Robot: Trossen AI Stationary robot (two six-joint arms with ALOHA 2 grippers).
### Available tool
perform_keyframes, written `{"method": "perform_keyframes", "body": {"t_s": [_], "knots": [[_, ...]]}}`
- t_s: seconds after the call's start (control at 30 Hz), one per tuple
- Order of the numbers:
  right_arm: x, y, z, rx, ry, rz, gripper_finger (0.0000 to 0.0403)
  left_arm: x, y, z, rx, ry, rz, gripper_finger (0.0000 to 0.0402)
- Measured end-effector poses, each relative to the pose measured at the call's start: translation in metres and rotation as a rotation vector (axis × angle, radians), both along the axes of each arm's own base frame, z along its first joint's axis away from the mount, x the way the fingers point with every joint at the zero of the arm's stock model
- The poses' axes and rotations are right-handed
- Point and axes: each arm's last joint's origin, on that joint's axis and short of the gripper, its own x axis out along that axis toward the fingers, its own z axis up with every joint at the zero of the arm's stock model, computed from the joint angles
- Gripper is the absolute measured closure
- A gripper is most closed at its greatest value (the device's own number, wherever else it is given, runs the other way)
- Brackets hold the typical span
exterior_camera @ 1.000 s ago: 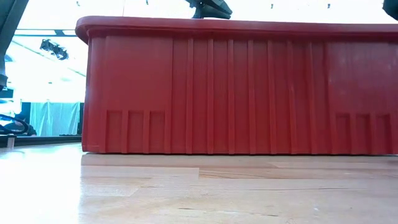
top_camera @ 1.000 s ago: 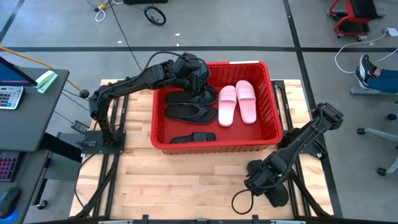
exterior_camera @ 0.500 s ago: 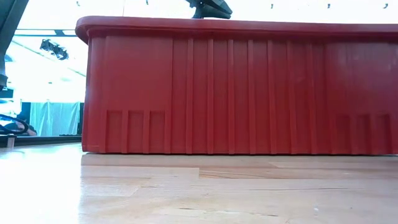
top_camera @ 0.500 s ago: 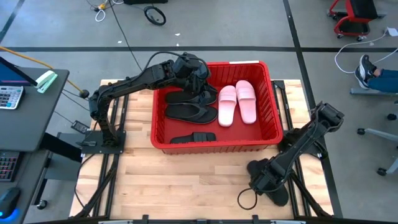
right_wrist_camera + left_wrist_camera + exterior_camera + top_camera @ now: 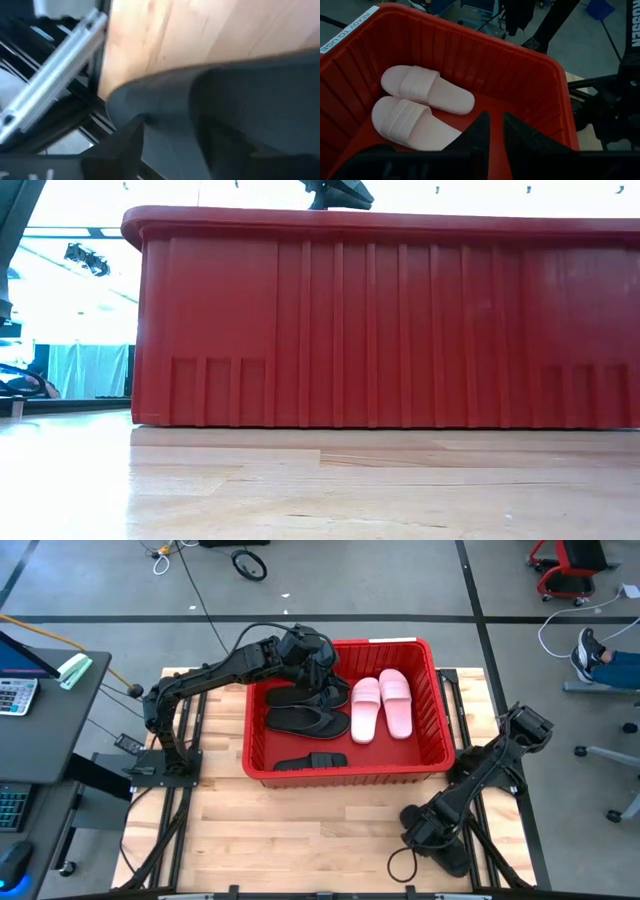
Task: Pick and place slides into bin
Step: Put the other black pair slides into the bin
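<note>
On the pale wooden table (image 5: 300, 830), nearest me, the right gripper (image 5: 437, 840) is closing around a black slide (image 5: 250, 95). Beyond, the ribbed red plastic bin (image 5: 345, 772) holds pink slides (image 5: 381, 705); the left gripper (image 5: 322, 668) hovers, fingers almost together.

So the bin (image 5: 345, 765) sits toward the back middle of the bench (image 5: 290, 830), and inside it two slides (image 5: 381, 706) lie side by side on the right with the flip-flops (image 5: 308, 720) to their left and one more slide (image 5: 310, 762) against the front wall. The left gripper (image 5: 322, 665) is over the bin's back left corner. The right gripper (image 5: 432, 840) is down at the bench's front right, on another slide (image 5: 447, 860) at the edge.
</note>
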Motion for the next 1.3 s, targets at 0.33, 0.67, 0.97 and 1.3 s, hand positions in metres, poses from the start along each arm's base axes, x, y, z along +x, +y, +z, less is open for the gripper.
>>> {"method": "perform_keyframes", "body": {"t_s": [0.33, 0.67, 0.97, 1.3], "knots": [[-0.002, -0.001, -0.002, -0.046, 0.067, -0.116, 0.0352, 0.000, 0.000, 0.000, 0.000, 0.000, 0.001, 0.0338], [0.021, 0.028, 0.078, 0.133, -0.023, -0.142, 0.0393, 0.002, 0.001, 0.004, 0.014, -0.041, -0.001, 0.0346], [-0.001, 0.025, 0.193, 0.023, -0.035, -0.103, 0.0394, 0.003, 0.001, 0.005, 0.020, -0.059, 0.001, 0.0339], [-0.008, -0.029, 0.253, -0.171, -0.381, -0.274, 0.0394, 0.003, 0.001, 0.005, 0.062, -0.057, -0.022, 0.0349]]}}
